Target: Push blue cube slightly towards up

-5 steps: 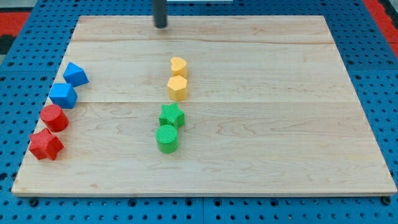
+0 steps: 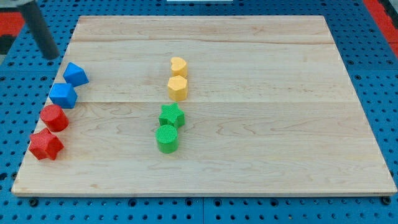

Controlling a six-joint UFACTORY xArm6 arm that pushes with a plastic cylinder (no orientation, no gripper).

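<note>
My tip [image 2: 50,55] is at the view's upper left, just off the left edge of the wooden board [image 2: 249,62], above and left of the blue blocks and apart from them. The blue cube [image 2: 63,95] sits near the board's left edge. A second blue block [image 2: 76,74], angular in shape, lies just above and right of it. Neither blue block touches the tip.
A red cylinder [image 2: 55,117] and a red star [image 2: 45,145] lie below the blue cube along the left edge. In the middle stand a yellow heart [image 2: 178,66], a yellow hexagon [image 2: 177,88], a green star [image 2: 171,116] and a green cylinder [image 2: 166,139].
The tip has moved from the board's top middle far to the view's left and a little down, to beside the left edge. No block has moved.
</note>
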